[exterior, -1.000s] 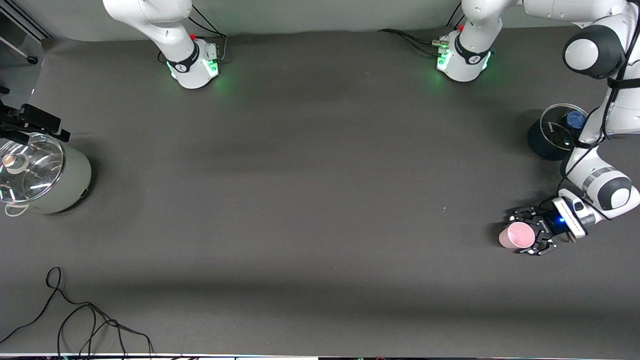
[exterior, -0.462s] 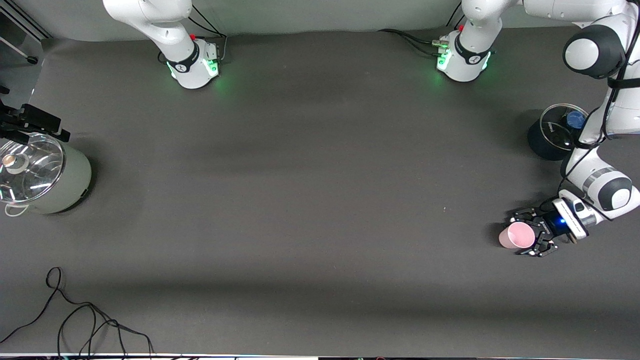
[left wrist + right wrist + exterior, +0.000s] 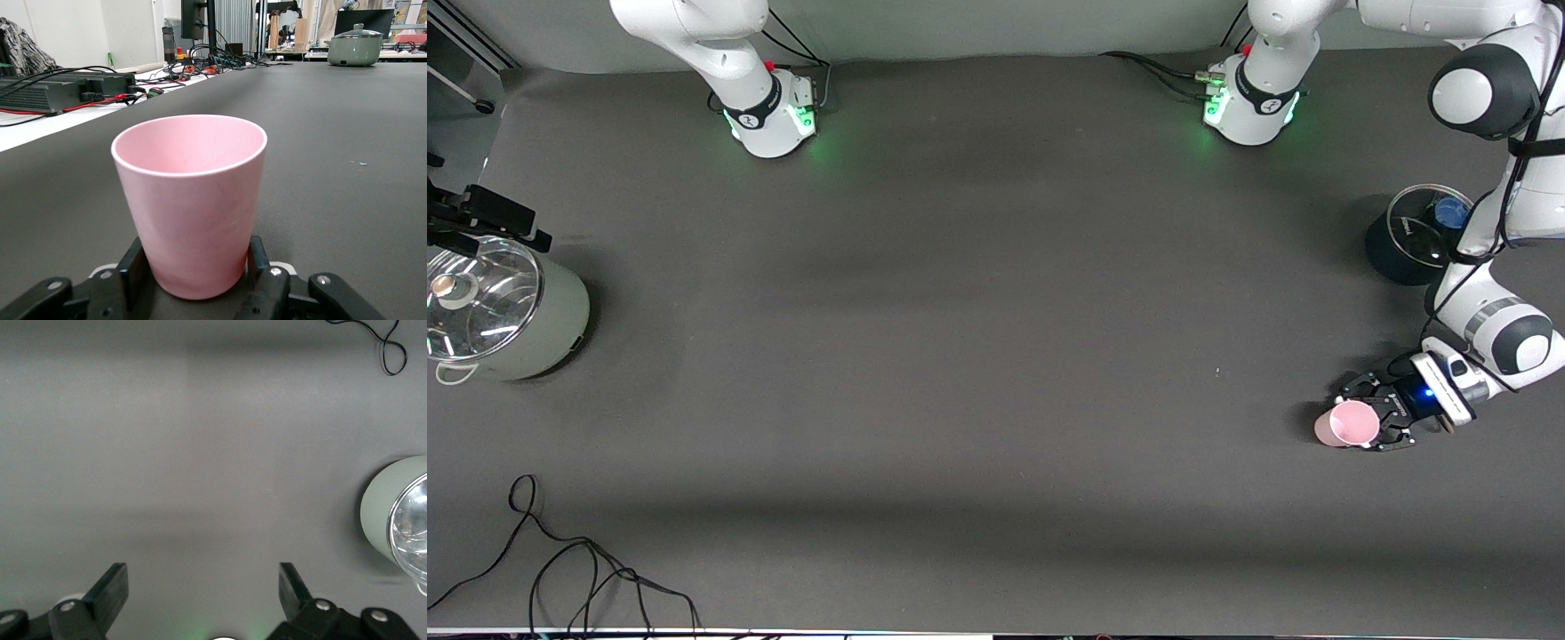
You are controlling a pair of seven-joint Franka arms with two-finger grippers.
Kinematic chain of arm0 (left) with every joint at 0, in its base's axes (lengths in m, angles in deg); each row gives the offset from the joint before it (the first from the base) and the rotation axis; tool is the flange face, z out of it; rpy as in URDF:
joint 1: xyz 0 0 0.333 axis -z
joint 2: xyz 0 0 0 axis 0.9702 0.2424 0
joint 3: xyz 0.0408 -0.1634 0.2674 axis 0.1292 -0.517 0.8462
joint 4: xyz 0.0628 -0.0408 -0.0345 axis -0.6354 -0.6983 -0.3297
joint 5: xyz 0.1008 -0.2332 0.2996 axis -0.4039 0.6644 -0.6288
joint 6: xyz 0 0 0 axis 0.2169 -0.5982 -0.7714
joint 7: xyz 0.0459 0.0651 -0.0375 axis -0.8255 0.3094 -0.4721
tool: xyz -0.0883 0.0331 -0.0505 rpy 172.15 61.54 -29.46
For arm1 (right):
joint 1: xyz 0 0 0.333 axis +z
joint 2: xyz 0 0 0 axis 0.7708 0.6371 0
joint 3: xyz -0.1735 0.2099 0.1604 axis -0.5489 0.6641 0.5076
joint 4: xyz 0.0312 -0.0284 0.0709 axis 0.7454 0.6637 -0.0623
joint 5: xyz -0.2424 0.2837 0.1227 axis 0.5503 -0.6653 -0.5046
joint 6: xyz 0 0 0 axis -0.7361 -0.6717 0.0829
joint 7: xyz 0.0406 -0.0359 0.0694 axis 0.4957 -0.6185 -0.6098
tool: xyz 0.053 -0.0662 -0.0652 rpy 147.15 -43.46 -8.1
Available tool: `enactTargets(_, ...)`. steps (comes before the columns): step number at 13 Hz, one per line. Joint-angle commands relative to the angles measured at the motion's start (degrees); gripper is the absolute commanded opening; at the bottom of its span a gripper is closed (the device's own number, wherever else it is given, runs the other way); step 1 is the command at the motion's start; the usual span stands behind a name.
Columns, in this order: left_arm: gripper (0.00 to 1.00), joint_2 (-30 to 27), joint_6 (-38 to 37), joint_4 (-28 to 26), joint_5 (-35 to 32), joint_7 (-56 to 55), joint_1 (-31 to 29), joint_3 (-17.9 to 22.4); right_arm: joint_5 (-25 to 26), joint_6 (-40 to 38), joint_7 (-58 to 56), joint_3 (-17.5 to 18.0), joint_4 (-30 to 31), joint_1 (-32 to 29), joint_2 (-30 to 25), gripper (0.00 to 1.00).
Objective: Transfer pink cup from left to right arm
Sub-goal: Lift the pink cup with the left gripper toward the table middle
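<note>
Pink cup [image 3: 1346, 424] stands upright on the bench [image 3: 978, 338] at the left arm's end, long axis vertical, rim up. We see the left end effector [image 3: 1371, 425] clamped low on its wall, fingers [image 3: 131, 265] at its 3 and 9 o'clock. Right end effector [image 3: 202, 587], fingers apart and empty, waits over the bench by the green pot [image 3: 503, 307], well apart. The cup must travel toward it, we judge.

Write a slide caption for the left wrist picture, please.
Left claw shut on the upright pink cup standing on the dark table, a green pot in the distance.
</note>
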Motion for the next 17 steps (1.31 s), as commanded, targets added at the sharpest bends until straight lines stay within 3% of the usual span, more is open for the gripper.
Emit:
enactTargets(1, 0.4, -0.5, 0.3, 0.3, 1.0, -0.1, 0.6, 0.0, -0.7, -1.0, 0.1, -0.1, -1.8, 0.2, 0.8, 1.0)
enactTargets(4, 0.36, -3.0, 1.2, 0.6, 1.0, -6.6, 0.8, -2.9, -0.7, -1.0, 0.1, -0.1, -1.7, 0.2, 0.8, 1.0)
enactTargets(7, 0.25, -7.2, 7.7, -1.3, 0.9, -12.0, 0.6, -9.1, -0.7, -1.0, -0.1, -0.1, -1.3, 0.1, 0.9, 1.0)
enactTargets(11, 0.2, -15.8, 22.4, -7.1, 0.9, -18.9, 0.1, -20.9, -0.6, -1.1, 0.0, -0.1, -1.2, -0.4, 1.2, 1.0)
enactTargets(13, 0.19, -21.2, 32.7, -13.0, 2.3, -21.5, -0.2, -28.0, -0.5, -1.2, 0.0, -0.2, -1.2, -0.3, 2.3, 1.0)
enactTargets(17, 0.18, -29.0, 45.0, -21.9, 14.3, -21.2, -0.6, -41.0, -0.7, -1.2, -0.5, -0.1, -1.2, 0.2, 2.6, 1.0)
